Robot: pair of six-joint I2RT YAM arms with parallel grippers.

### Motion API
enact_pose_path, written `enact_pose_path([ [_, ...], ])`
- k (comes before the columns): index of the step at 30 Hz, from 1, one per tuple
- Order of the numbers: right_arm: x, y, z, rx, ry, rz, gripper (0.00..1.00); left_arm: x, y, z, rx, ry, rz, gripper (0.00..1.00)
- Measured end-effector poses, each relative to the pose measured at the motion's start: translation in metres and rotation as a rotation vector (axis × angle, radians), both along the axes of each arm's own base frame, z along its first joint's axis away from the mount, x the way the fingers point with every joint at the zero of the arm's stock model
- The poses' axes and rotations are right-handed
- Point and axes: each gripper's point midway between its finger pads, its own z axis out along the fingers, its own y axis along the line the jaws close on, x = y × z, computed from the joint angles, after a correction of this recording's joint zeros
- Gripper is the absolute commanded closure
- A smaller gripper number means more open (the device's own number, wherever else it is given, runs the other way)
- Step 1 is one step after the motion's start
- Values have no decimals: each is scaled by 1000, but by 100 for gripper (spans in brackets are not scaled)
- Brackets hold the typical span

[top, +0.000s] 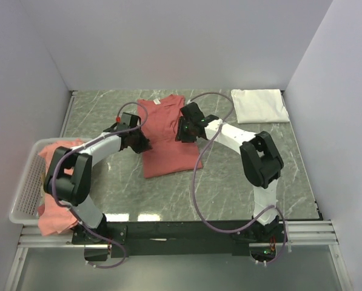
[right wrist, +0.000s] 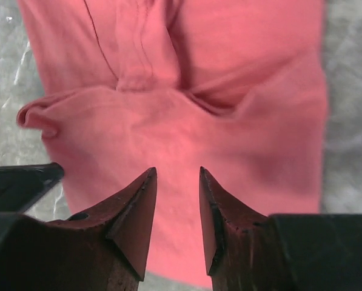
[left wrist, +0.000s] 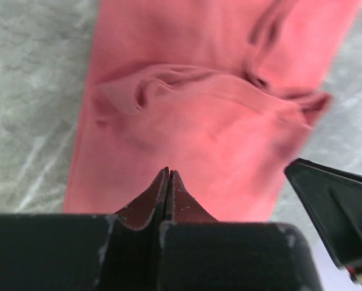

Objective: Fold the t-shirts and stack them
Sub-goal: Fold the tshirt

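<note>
Item one: coral-red t-shirt (top: pixel 164 151), lying on the grey marbled table (top: pixel 229 182) at its middle, between the two arms. We note the neck end toward the far wall, with a small pale label (top: pixel 158 101) at the collar, and the hem end toward the arm bases. The cloth lies mostly flat as a long, narrowed shape. In the left wrist view, the shirt (left wrist: pixel 187 133) shows a raised, rumpled ridge running across it, with a bunched corner at one edge. In the right wrist view, the shirt (right wrist: pixel 187 139) shows a seam line and a sleeve turned in over the body, with one edge curled up.

Item two: white t-shirt (top: pixel 259 105), folded into a neat rectangle at the far right corner of the table, well apart from the coral one.

Item three: further coral-red shirts (top: pixel 53 221), heaped in and spilling over the white mesh basket (top: pixel 24 188) at the left edge.

Item four: left gripper (top: pixel 139 143) (left wrist: pixel 168 174), at the shirt's left edge, fingers pressed tight together. We see no cloth pinched between them.

Item five: right gripper (top: pixel 184 131) (right wrist: pixel 176 176), at the shirt's right edge, jaws parted with a clear gap and nothing gripped.
</note>
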Motion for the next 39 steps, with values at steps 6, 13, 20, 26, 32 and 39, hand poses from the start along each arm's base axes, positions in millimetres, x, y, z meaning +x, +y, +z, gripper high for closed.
enact_pose_path([
  [6, 27, 11, -27, -34, 25, 11, 60, 26, -1, -17, 19, 36, 18, 99],
  [13, 51, -4, -44, -33, 64, -27, 60, 55, 16, -24, 16, 32, 74, 99],
  [20, 65, -21, -40, -10, 71, -58, 57, 60, 27, -42, -3, 73, 103, 99],
  [26, 63, -23, -30, 9, 71, -48, 54, 63, 33, -36, -6, 63, 98, 82],
  [32, 21, -39, 14, 60, 13, -40, 54, 46, 41, 13, -10, -55, 106, 68],
  [39, -45, -21, 34, 130, -15, 26, 55, -17, 3, 38, -43, -133, 17, 85],
])
